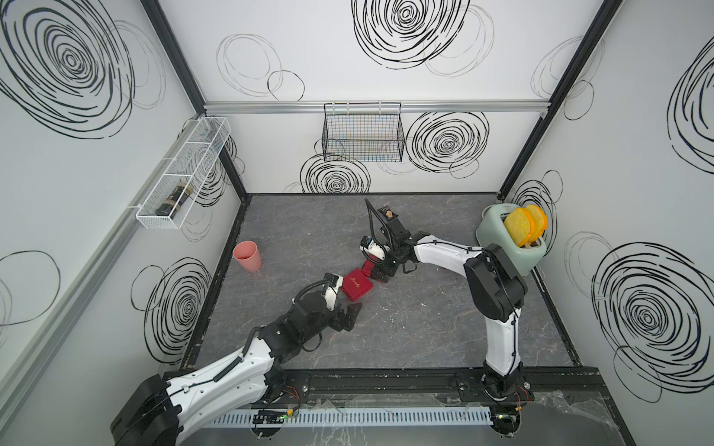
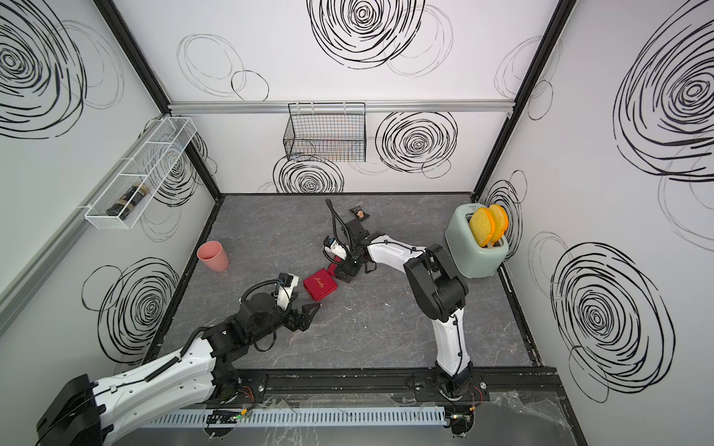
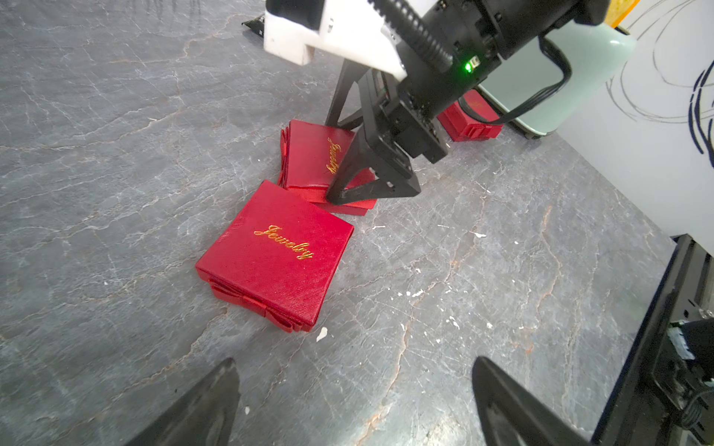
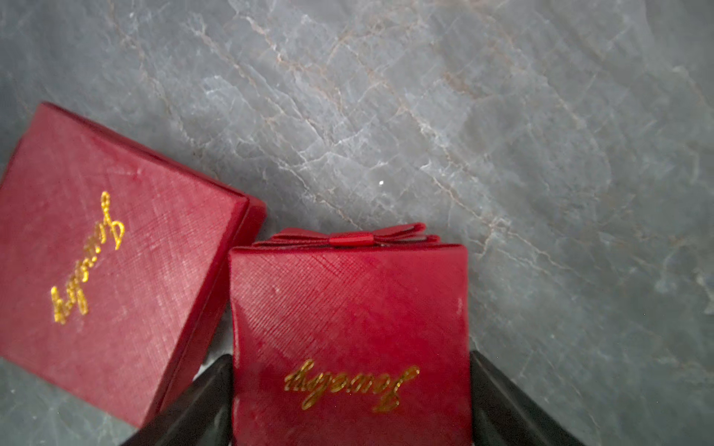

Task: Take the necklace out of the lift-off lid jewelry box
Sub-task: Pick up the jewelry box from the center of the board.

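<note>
Table (image 1: 425, 309), grey marble look. Near box (image 1: 356, 289), red with a gold "Jewelry" script, lies flat with its lid on, about table centre. Far box (image 1: 368, 267) is at 1 o'clock of it, just beside, corners about touching, lid on, mostly under the right arm in both top views.

Right gripper (image 4: 349, 357) is down over the far box (image 4: 347, 328). Fingers (image 4: 204, 405) sit tight along both its sides, no gap seen; can't tell if they're actually squeezing.

Left gripper (image 3: 359, 409) is at 7 o'clock of the near box (image 3: 276, 255), apart from it, fingers spread wide, nothing between them.

Third box (image 3: 469, 119), red and lidded, sits past the right gripper near the toaster (image 1: 506, 247).

Necklace not visible; every box in view is lidded, can't tell which holds it.

Cup (image 1: 247, 255), pink, is at 10 o'clock of the boxes, well apart.
</note>
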Robot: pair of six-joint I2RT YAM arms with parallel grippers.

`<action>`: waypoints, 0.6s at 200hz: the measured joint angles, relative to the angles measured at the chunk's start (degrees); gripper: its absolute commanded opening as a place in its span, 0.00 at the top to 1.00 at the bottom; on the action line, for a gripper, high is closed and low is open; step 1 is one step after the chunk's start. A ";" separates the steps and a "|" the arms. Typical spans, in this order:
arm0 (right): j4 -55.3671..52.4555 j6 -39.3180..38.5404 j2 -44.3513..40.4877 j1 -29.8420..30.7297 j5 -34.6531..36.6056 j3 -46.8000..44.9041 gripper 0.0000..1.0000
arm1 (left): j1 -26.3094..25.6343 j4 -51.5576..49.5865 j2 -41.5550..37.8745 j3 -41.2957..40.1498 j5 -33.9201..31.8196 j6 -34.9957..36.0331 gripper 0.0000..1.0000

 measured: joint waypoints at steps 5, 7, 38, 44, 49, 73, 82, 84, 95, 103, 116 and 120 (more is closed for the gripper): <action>0.02 0.79 0.00 0.00 0.11 0.00 0.17 | 0.00 0.00 -0.02 0.00 0.00 0.00 0.04; 0.02 0.81 0.00 -0.02 0.11 0.00 0.18 | 0.00 0.00 -0.04 0.00 0.02 -0.02 0.04; 1.09 5.68 -1.27 -1.16 -2.19 -1.49 0.26 | 0.00 0.00 -0.07 0.00 0.02 0.00 0.04; 1.38 6.54 -2.12 -1.60 -2.82 -2.45 0.27 | 0.00 0.00 -0.11 0.00 0.04 -0.02 0.04; 1.68 7.17 -2.99 -2.01 -3.37 -3.34 0.28 | 0.00 0.04 -0.11 0.00 0.07 0.00 0.04; 2.36 11.13 -8.07 -3.89 -6.45 -7.41 0.33 | 0.00 0.13 -0.15 0.00 0.31 -0.02 0.04; 3.21 13.09 -10.29 -4.79 -8.11 -8.98 0.35 | 0.00 0.28 -0.15 0.00 0.48 -0.04 0.04; 3.43 13.38 -10.64 -4.94 -8.41 -9.25 0.35 | 0.02 0.33 -0.15 0.00 0.57 -0.04 0.04; 5.01 16.02 -13.66 -6.08 -11.30 -11.54 0.36 | 0.11 0.74 -0.15 0.00 1.20 -0.13 0.04; 6.43 18.03 -16.15 -7.10 -14.05 -13.73 0.36 | 0.26 1.11 -0.15 0.00 1.70 -0.31 0.04; 8.85 20.98 -20.04 -8.46 -18.86 -17.25 0.37 | 0.70 2.01 -0.17 0.00 3.39 -0.96 0.04; 9.75 21.86 -21.31 -8.92 -20.70 -18.51 0.37 | 0.85 2.29 -0.22 0.00 4.04 -1.18 0.04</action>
